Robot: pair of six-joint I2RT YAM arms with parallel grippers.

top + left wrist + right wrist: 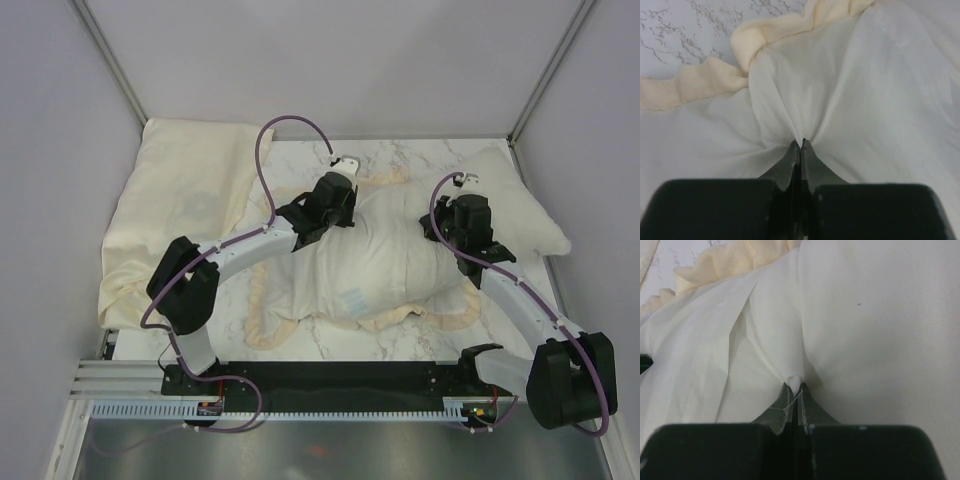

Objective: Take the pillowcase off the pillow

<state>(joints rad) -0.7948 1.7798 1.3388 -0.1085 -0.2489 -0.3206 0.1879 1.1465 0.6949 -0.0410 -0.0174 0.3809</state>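
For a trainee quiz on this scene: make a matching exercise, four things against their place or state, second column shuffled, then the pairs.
1 left gripper
2 right gripper
3 frill
4 pale-yellow cloth

A lies along the table's left side
B shut on the pillowcase at its right end
C cream, ruffled, edging the pillowcase
D shut on the pillowcase at its left end, near the frill

Pairs: 1-D, 2-B, 3-C, 4-A

My left hand (800, 145) and right hand (795, 387) are matt black plastic. The pillowcase (375, 270) is thin whitish cloth, smooth, faintly sheer, creased. Its frill (695, 85) is soft, crinkled cream fabric. The bench (330, 345) looks like smooth, grey-veined white marble.
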